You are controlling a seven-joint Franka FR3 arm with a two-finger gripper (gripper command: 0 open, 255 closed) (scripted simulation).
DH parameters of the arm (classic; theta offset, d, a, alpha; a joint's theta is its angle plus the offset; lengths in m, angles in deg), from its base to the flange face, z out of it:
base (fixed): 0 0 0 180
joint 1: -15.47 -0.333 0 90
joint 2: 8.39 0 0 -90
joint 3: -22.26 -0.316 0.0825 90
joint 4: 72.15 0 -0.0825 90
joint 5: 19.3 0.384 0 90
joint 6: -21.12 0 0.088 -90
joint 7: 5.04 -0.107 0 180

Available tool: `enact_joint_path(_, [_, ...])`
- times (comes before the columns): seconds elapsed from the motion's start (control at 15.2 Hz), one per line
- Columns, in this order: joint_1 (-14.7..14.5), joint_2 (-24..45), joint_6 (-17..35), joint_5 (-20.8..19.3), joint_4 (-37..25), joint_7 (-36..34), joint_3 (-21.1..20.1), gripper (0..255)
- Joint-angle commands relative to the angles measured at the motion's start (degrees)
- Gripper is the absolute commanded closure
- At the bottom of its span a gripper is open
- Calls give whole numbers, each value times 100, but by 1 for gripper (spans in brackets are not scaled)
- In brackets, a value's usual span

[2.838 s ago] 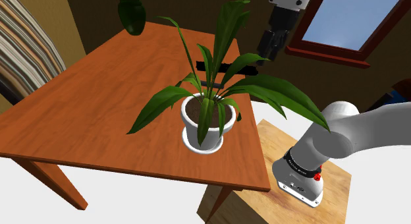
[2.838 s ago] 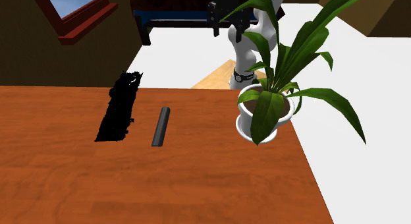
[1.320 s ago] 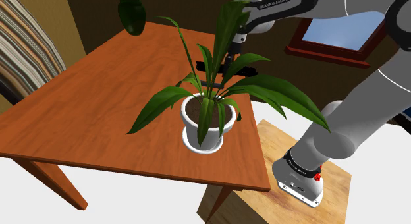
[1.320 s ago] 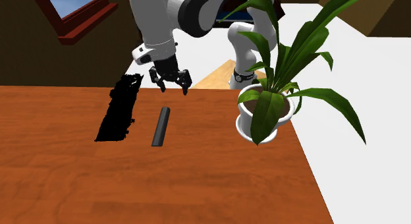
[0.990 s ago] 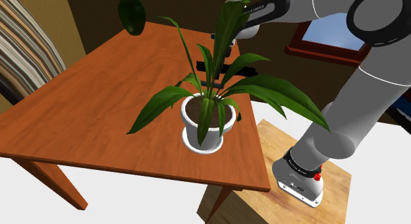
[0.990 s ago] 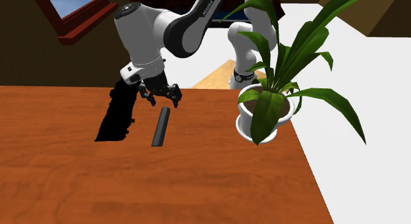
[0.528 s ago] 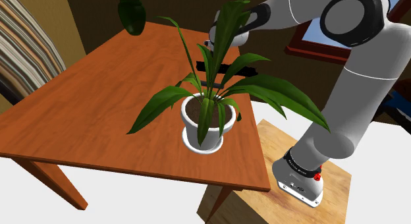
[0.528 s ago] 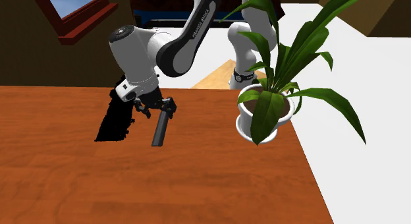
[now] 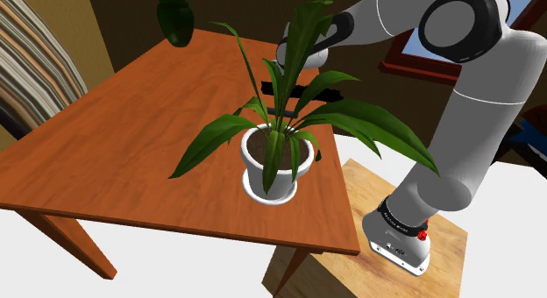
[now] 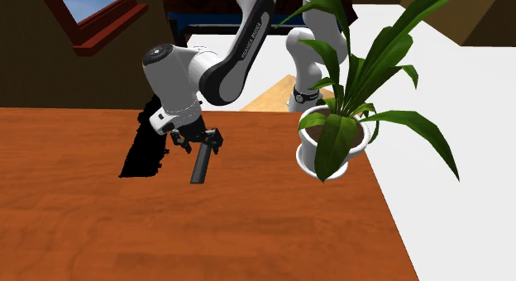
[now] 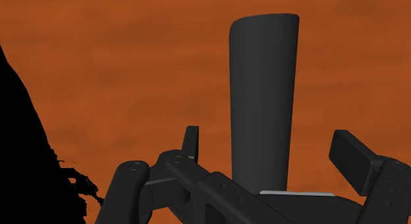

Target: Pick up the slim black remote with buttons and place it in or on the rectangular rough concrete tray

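The slim dark remote (image 10: 198, 166) lies flat on the orange-brown wooden table (image 10: 248, 230). Beside it, on the second exterior view's left, lies the rectangular rough tray (image 10: 149, 144), drawn pure black. My gripper (image 10: 199, 142) hangs low over the remote's end nearest the stand. In the wrist view the remote (image 11: 263, 91) runs up between the fingers of the gripper (image 11: 271, 150). Both fingers (image 11: 352, 157) stand apart from its sides, so the gripper is open and holds nothing. In the shoulder view, plant leaves cover the hand, and the remote (image 9: 282, 108) and tray (image 9: 329, 92) show as dark strips behind them.
A leafy plant in a white pot (image 10: 331, 151) stands on the table close to the remote, on the second exterior view's right, with long leaves spreading wide. A dark green object (image 9: 175, 20) sits at the table's far corner. The wooden stand (image 9: 386, 252) adjoins the table edge.
The arm swung down from high near the window to the table. Over the last second the open gripper sank lower over the remote's end. The remote and tray lie unmoved.
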Motion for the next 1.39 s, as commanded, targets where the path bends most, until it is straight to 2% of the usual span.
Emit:
enact_joint_path(0.0, [0, 2, 6, 1, 3, 1, 0, 0])
enact_joint_path(0.13, [0, 2, 6, 1, 3, 1, 0, 0])
enact_joint_path(0.2, [1, 2, 6, 1, 3, 2, 0, 255])
enact_joint_path(0.79, [0, 2, 6, 1, 3, 1, 0, 255])
enact_joint_path(1.32, [-18, -333, -534, -106, -212, -90, 30, 255])
